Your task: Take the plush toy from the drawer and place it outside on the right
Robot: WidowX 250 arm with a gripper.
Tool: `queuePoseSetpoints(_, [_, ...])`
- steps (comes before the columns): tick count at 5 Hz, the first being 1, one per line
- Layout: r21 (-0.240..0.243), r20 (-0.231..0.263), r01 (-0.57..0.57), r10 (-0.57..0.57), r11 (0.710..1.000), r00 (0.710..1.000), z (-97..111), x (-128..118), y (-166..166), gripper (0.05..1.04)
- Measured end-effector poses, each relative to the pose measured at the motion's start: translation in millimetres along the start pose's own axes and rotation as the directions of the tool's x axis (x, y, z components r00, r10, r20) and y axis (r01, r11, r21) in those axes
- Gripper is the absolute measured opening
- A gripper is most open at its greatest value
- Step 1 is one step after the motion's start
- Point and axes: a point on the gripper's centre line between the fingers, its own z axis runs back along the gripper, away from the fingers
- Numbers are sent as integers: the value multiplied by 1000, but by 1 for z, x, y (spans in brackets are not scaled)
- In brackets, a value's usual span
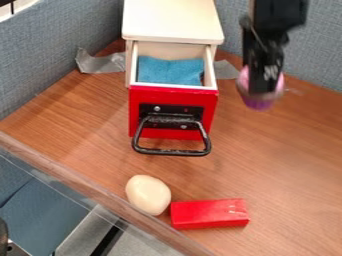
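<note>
At the upper right, the black gripper (262, 86) hangs to the right of the drawer, shut on the pink and purple plush toy (258, 102). The toy shows on both sides of the fingers and below them, somewhat blurred, and appears to be held above the table. The red-fronted drawer (174, 95) is pulled out of its white cabinet (172, 20), and a blue cloth (170, 71) lies inside it.
A black handle (172, 151) sticks out from the drawer front. Near the front edge of the wooden table (287, 165) lie a cream rounded object (147, 194) and a red block (210, 213). Grey-blue partitions (60, 50) stand behind and at the left.
</note>
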Motion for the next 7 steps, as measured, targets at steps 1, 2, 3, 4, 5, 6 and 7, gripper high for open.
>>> queuePoseSetpoints(1, [-52, -50, 10, -13, 999, 999, -27, 4, -9, 785])
queuePoseSetpoints(2, [-62, -107, 22, -29, 998, 994, -57, 3, -8, 785])
queuePoseSetpoints(3, [-27, -123, 34, -37, 999, 992, -71, 1, 0, 785])
queuePoseSetpoints(4, [9, -107, 56, -55, 998, 993, -75, 3, 6, 785])
queuePoseSetpoints(5, [8, -80, 64, -63, 998, 995, -78, 5, 5, 785])
queuePoseSetpoints(6, [-14, -87, 67, -68, 998, 994, -92, 1, 6, 785])
queuePoseSetpoints(7, [-28, -99, 70, -73, 997, 992, -101, -1, 5, 785])
